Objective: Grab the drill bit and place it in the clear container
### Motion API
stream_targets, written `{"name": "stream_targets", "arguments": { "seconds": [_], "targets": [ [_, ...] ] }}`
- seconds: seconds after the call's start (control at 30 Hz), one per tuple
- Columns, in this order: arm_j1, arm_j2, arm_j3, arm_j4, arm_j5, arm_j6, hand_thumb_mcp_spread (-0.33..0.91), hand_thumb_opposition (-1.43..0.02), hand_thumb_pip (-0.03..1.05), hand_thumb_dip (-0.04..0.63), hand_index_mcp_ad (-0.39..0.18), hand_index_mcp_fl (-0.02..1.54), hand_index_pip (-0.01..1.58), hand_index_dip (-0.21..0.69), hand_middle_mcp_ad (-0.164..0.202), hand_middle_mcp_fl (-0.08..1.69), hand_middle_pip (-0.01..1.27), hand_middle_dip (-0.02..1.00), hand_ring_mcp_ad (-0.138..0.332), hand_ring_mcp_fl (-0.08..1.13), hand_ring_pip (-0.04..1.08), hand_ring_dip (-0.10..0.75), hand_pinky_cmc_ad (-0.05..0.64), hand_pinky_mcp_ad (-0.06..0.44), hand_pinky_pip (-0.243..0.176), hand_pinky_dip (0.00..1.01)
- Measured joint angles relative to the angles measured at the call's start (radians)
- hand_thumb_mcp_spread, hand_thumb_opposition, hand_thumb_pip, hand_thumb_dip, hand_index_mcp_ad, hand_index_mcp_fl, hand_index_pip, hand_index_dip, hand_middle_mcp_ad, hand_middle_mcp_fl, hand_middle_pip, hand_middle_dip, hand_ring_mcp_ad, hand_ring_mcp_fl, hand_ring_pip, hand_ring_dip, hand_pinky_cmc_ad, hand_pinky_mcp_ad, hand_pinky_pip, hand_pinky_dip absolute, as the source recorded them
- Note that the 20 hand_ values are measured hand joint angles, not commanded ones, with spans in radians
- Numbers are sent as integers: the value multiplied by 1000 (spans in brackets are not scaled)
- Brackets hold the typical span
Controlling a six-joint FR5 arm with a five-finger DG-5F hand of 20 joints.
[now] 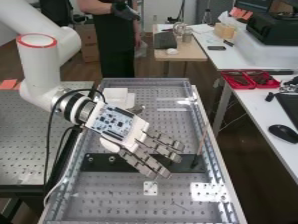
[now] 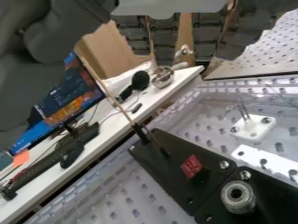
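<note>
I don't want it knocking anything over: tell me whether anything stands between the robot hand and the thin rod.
Nothing visible stands between the robot hand and the thin rod at one end of the black plate. The red block sits low on that plate.

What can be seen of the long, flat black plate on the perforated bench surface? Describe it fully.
The black plate looks smooth and straight-edged, perhaps plastic or coated metal, with a joint-like line across it. It lies flat across the perforated bench surface. A small red piece and a round silver metal part sit on it. Towards one end, a thin brown rod rises. The white and grey hand partly hides it in the high view.
</note>
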Motion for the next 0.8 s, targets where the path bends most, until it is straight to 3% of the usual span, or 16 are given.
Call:
{"name": "stream_targets", "arguments": {
  "seconds": [0.13, 0.43, 0.6, 0.8],
  "targets": [
    [4, 2, -9, 26, 22, 8, 225, -686, 328, 16, 56, -2, 49, 110, 108, 19, 133, 26, 232, 28, 80, -63, 244, 188, -94, 122],
    [11, 9, -20, 75, 50, 12, 230, -688, 328, 16, 56, -5, 61, 236, 108, 19, 134, 26, 232, 28, 80, -66, 241, 188, -94, 122],
    [13, 12, -28, 108, 72, 21, 265, -689, 387, 21, 56, -2, 70, 316, 108, 19, 133, 26, 232, 24, 80, -66, 239, 188, -94, 122],
    [13, 11, -24, 100, 69, 26, 274, -696, 387, 21, 56, -2, 66, 380, 108, 19, 133, 24, 232, 21, 80, -63, 237, 188, -94, 122]
  ]
}}
